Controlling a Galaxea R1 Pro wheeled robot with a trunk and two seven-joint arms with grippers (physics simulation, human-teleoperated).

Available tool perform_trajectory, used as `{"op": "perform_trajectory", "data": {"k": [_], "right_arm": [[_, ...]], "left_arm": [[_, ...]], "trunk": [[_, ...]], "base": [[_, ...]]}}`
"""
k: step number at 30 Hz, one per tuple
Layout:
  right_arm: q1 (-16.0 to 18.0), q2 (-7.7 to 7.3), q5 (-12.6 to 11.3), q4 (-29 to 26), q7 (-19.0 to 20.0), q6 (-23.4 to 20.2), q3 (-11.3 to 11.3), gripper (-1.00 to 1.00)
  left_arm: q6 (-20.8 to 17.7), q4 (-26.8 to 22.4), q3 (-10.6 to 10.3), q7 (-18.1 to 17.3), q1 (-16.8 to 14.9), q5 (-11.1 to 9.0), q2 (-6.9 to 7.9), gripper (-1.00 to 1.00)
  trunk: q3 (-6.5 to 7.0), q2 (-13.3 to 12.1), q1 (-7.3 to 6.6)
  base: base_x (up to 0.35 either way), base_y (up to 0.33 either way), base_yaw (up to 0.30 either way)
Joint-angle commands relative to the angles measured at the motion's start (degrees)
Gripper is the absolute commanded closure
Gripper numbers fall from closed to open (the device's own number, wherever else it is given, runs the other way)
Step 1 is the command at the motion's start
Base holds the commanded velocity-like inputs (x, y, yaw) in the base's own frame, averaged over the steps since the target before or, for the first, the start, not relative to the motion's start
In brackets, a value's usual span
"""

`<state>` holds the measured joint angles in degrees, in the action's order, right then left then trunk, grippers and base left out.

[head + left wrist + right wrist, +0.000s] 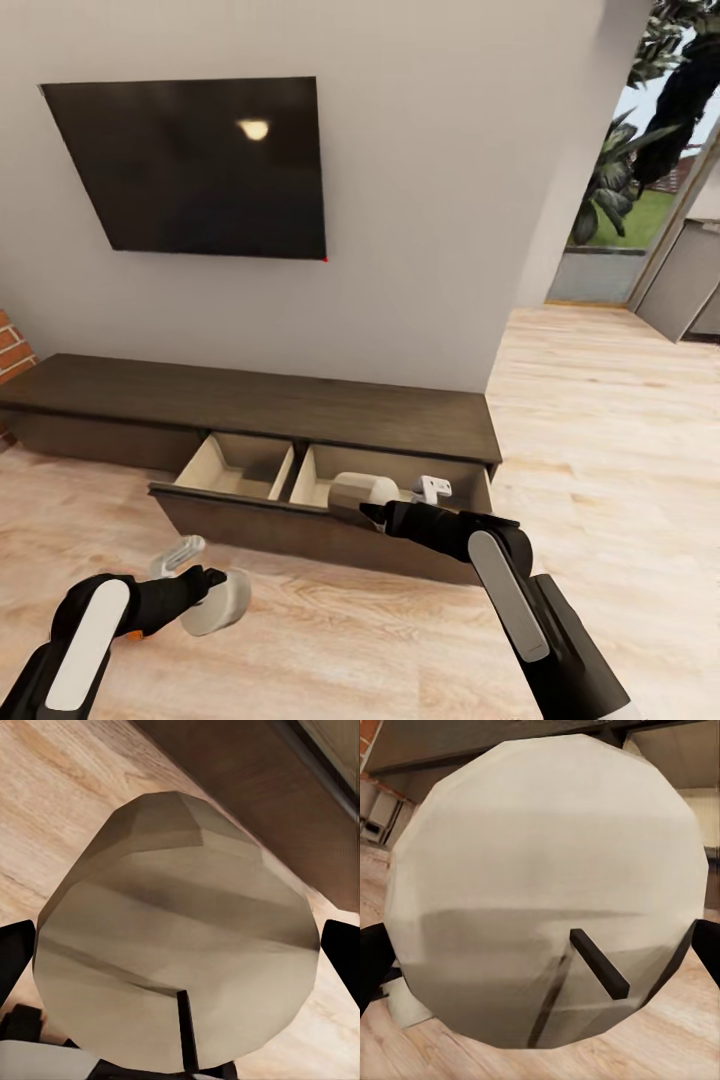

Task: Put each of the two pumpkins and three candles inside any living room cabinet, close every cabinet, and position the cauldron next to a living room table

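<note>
Presently the right claw (372, 507), clenched on a candle (352, 494), hangs just over the front lip of the open drawer (240, 466) of the cabinet (250, 400), while the left claw (215, 590), apparently gripping a second candle (222, 603), waits lower over the floor (600, 420) before the drawer front.

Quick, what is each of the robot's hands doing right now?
Left gripper: shut on a candle, above the floor.
Right gripper: shut on another candle, over the open drawer.
</note>
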<state>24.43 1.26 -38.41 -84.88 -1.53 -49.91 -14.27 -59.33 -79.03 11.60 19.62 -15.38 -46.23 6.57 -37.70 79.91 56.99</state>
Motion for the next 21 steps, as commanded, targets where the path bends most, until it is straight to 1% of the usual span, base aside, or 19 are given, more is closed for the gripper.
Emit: {"op": "perform_trajectory", "data": {"k": [1,4,7,11,18,21], "right_arm": [[0.0,-0.01,0.1,0.1,0.1,0.0,0.0,1.0],[0.0,-0.32,0.1,0.1,0.1,-0.1,0.2,1.0],[0.0,-0.19,0.1,0.2,0.1,-0.1,0.6,1.0],[0.0,-0.02,0.1,0.2,-0.1,-0.3,0.6,1.0],[0.0,-0.03,0.2,0.1,-0.1,-0.5,0.6,1.0],[0.0,0.03,0.2,-0.2,-0.2,-1.8,0.6,1.0]], "left_arm": [[0.0,0.0,0.0,0.0,0.0,-0.1,0.01,1.0],[0.0,0.0,0.1,0.0,0.0,-0.1,-0.01,1.0],[0.0,-0.1,0.2,0.0,0.0,-0.1,0.07,1.0],[0.0,-0.2,0.2,0.0,0.0,-0.1,0.11,1.0],[-0.1,-0.5,0.2,0.0,0.0,-0.1,0.1,1.0],[-0.1,-1.4,0.1,0.0,0.0,-0.1,0.11,1.0]], "trunk": [[0.05,0.0,0.0],[0.21,0.0,0.0],[0.33,0.0,0.0],[0.35,0.0,0.0],[0.35,0.0,0.0],[0.35,0.0,0.0]], "base": [[0.0,0.0,-0.209],[0.009,0.002,-0.228],[0.173,0.098,-0.188],[0.082,0.04,-0.02],[0.232,0.002,-0.001],[0.068,0.0,0.0]]}}
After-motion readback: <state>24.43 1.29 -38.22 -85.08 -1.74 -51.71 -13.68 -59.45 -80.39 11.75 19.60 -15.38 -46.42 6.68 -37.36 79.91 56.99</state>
